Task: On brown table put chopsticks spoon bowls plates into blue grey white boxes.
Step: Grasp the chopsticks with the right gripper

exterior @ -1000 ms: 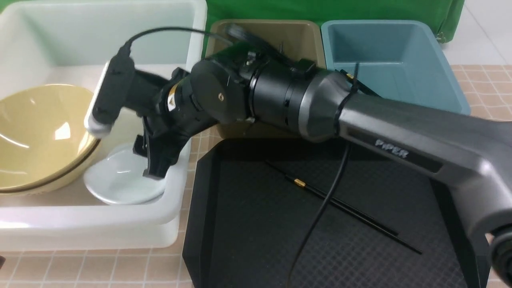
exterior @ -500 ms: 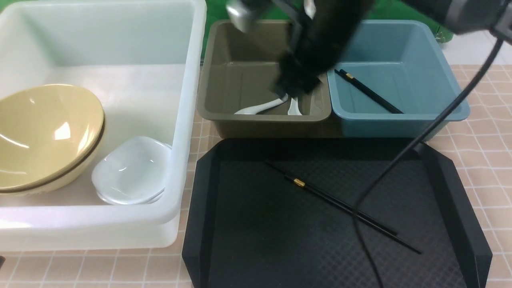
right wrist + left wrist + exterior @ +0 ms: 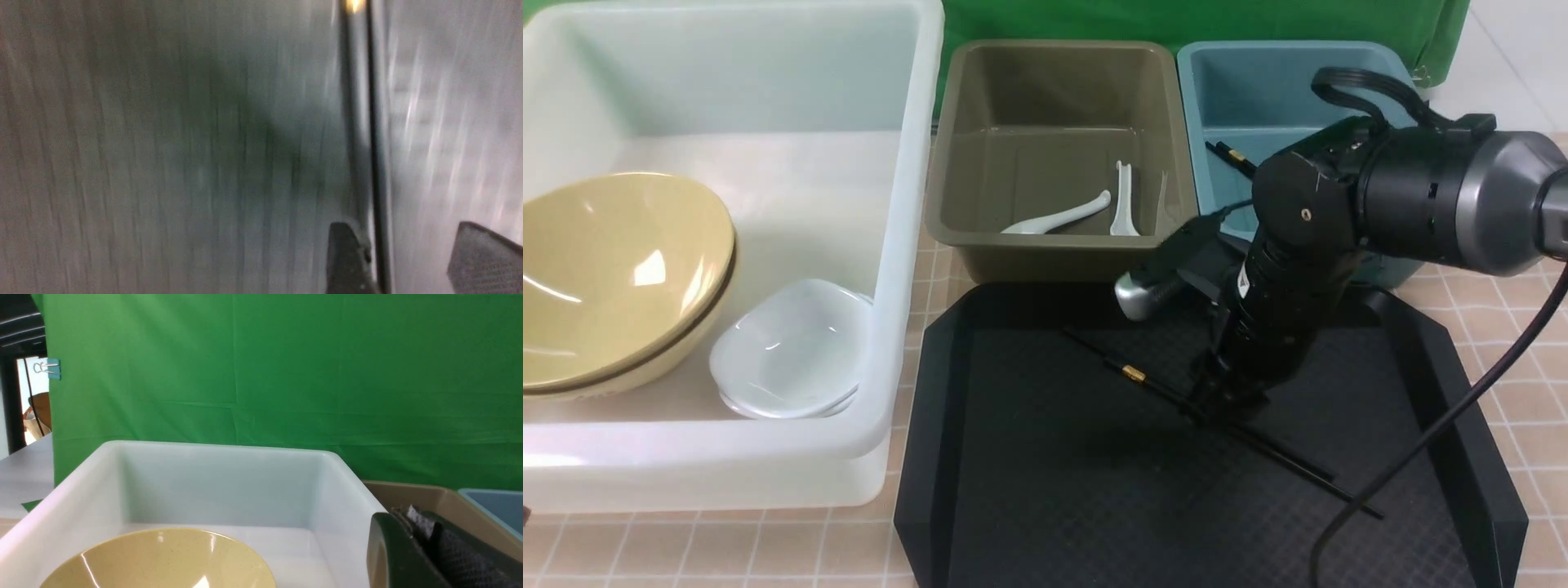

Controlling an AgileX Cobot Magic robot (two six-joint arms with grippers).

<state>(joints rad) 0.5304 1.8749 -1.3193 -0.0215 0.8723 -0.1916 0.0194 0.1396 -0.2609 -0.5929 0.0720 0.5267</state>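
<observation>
My right gripper (image 3: 1223,407) hangs open, pointing down over a pair of black chopsticks (image 3: 1290,461) lying on the black tray. In the blurred right wrist view a chopstick (image 3: 378,122) runs between the fingers (image 3: 347,257), close to one of them. Another chopstick (image 3: 1227,153) lies in the blue box (image 3: 1258,82). Two white spoons (image 3: 1054,219) rest in the grey box (image 3: 1054,90). Yellow bowls (image 3: 613,269) and stacked white plates (image 3: 792,351) sit in the white box (image 3: 903,245). My left gripper (image 3: 425,535) is shut and empty beside the white box (image 3: 224,482).
The black tray (image 3: 1029,490) with raised rims lies on the brown table (image 3: 768,547) in front of the grey and blue boxes. My right arm's cable (image 3: 1437,433) trails across the tray's right side. A green curtain (image 3: 286,375) hangs behind the boxes.
My right arm left the white plate in the white box, swung across above the grey box and came down over the chopsticks on the tray.
</observation>
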